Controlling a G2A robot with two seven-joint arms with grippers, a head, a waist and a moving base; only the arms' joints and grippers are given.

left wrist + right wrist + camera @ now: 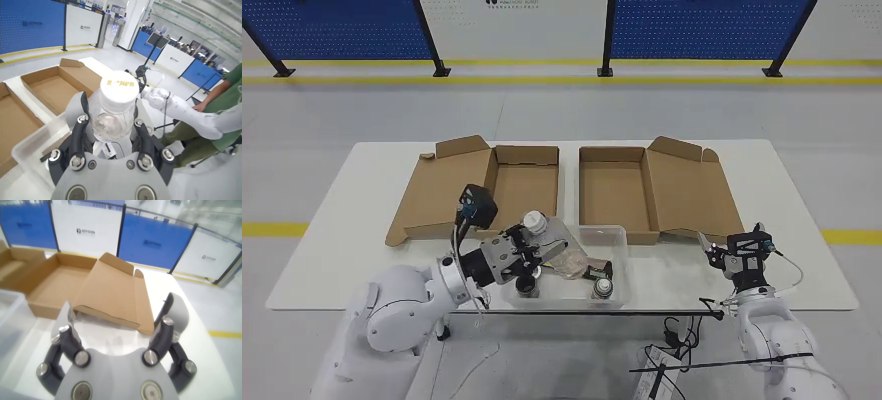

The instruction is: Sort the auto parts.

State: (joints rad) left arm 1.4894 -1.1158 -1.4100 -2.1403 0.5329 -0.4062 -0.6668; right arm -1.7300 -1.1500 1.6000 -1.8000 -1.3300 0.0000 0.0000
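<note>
White tabletop [342,230] carries two open cardboard boxes side by side, the left box [522,185] just beyond the left pincer's fingertips and the right box [614,195] farther off to that pincer's right; the same right box [62,279] also lies ahead of the right pincer. A clear plastic bin [617,235] sits directly beneath the left pincer, nearer the robot than both boxes. The left pincer [110,106] is pinched on a clear bottle [111,123], its fingers pressing the bottle's shoulder from both sides. The bottle's long axis runs across the fingers, with its white cap [118,89] pointing up. The right pincer [119,303] hangs over the table's right part, well apart from the left one, its fingers spread wide with nothing between them. Small dark parts [600,270] lie in the bin, to the right of the left pincer.
</note>
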